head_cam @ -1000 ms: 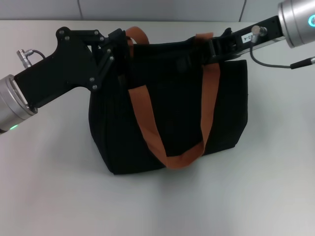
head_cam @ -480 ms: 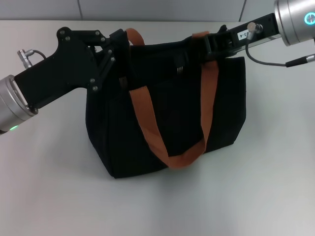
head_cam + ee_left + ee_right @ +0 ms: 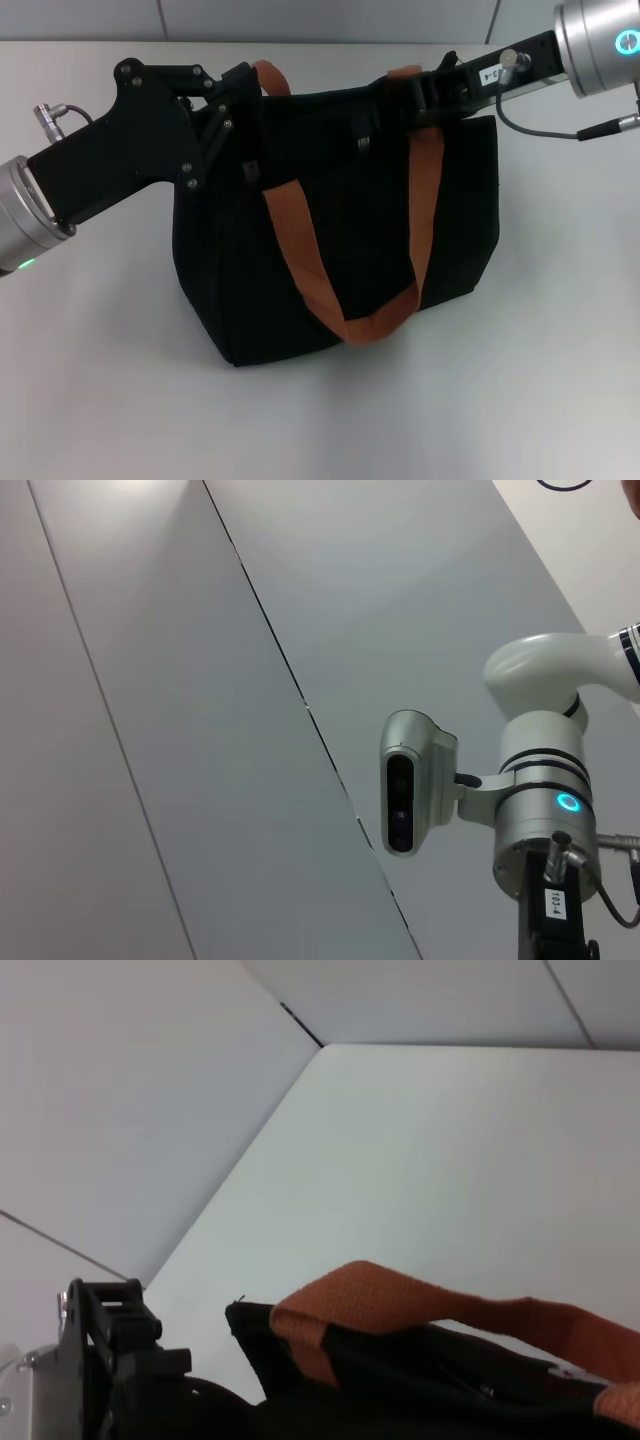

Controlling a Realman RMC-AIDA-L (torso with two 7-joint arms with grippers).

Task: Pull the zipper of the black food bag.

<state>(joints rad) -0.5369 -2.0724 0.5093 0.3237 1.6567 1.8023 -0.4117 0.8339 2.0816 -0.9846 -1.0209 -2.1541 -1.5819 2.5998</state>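
The black food bag [image 3: 340, 240] stands in the middle of the table, with one rust-orange strap [image 3: 300, 250] hanging down its front. My left gripper [image 3: 248, 88] is shut on the bag's top left corner. My right gripper [image 3: 418, 93] lies on the top edge beside the right strap end, black against the black fabric. The zipper's small silver-grey tab [image 3: 365, 143] hangs just below that edge, left of the right gripper. The gripper is not yet closed on it. The right wrist view shows the strap [image 3: 400, 1300], the bag top [image 3: 420, 1390] and the left gripper [image 3: 110, 1335] beyond.
A second small grey tab [image 3: 250, 172] hangs on the bag's left side. The white table [image 3: 520, 400] runs back to a grey panelled wall [image 3: 320, 15]. The left wrist view shows only wall, my right wrist camera [image 3: 410, 795] and the right arm [image 3: 545, 820].
My right gripper has slid leftwards along the bag's top edge. The bag has shifted slightly left with it. The left arm has held still.
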